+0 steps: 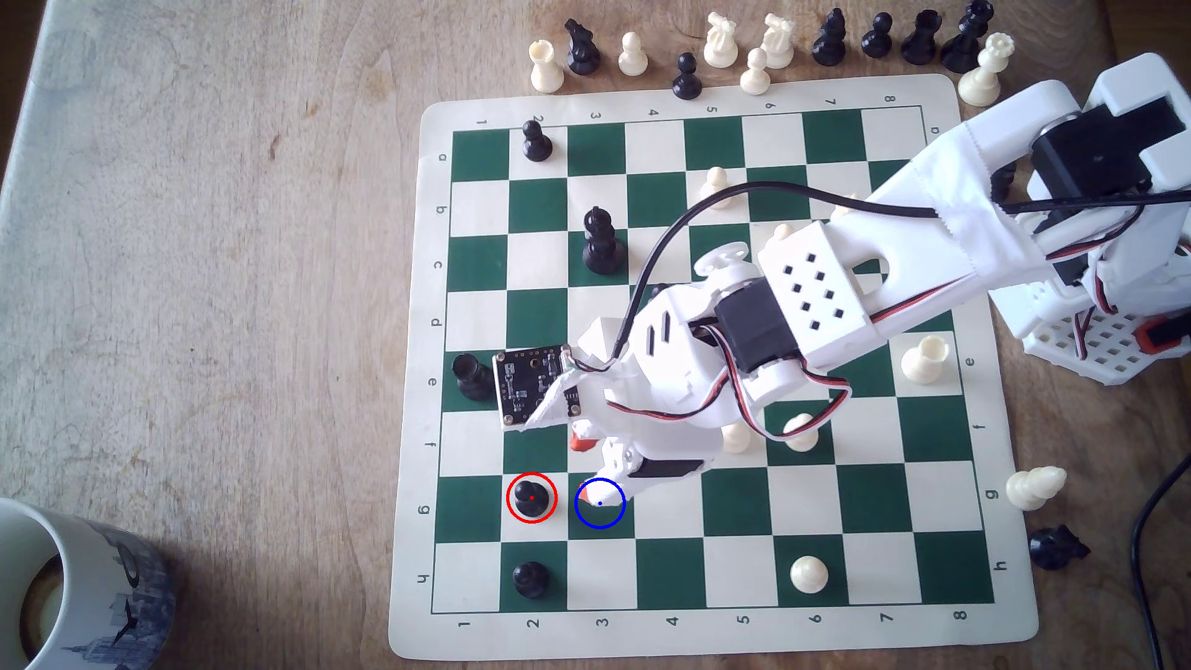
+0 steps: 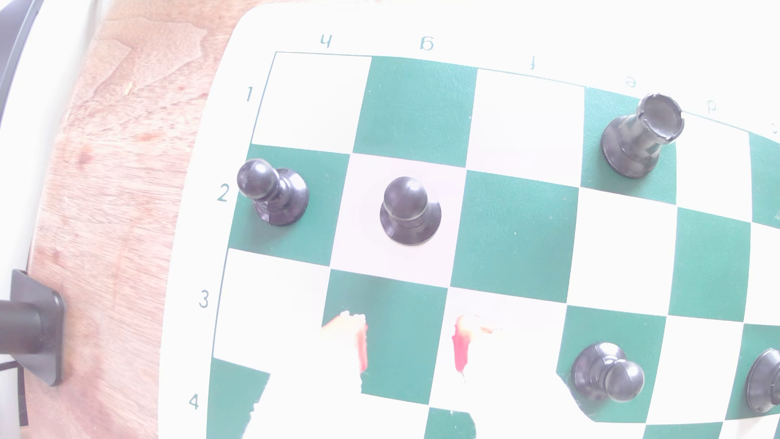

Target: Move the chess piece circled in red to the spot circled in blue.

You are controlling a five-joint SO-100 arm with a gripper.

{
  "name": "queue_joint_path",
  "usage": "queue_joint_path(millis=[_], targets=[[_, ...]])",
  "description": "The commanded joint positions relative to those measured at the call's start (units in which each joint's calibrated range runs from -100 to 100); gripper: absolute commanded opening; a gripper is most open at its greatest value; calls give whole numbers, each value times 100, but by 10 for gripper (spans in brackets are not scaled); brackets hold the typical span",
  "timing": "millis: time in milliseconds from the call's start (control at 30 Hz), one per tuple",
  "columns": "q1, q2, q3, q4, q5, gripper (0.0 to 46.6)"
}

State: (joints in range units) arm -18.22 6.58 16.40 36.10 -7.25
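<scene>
At the exterior view's left edge a printed white ceramic mug stands on the worn wooden table, well apart from the green-and-cream roll-up chess board. On the board's second file, the small glossy black plastic pawn with the round ball head stands upright on its red-ringed cream square in row g, untouched. Another black pawn stands one row nearer the board's lettered h edge, and a black flat-topped rook stands on the e-row green square of the first file. Just beside the ringed pawn, to the exterior view's right, is the dark green square marked with a thin blue ring and blue dot. My white gripper with orange-tipped fingers hangs over that ringed square and the one next to it. In the wrist view the fingertips stand spread apart over the green square, released and holding nothing, with the pawn a square away. Further to the exterior view's right, a cream pawn stands on row h.
</scene>
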Motion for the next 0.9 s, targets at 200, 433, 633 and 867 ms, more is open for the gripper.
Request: queue_joint_path(millis=[200, 433, 633, 867], targets=[[97, 480, -1178, -145, 49, 121], [50, 658, -1305, -194, 15, 123], [-5, 981, -1504, -350, -5, 126], [19, 1184, -1912, -407, -5, 130]])
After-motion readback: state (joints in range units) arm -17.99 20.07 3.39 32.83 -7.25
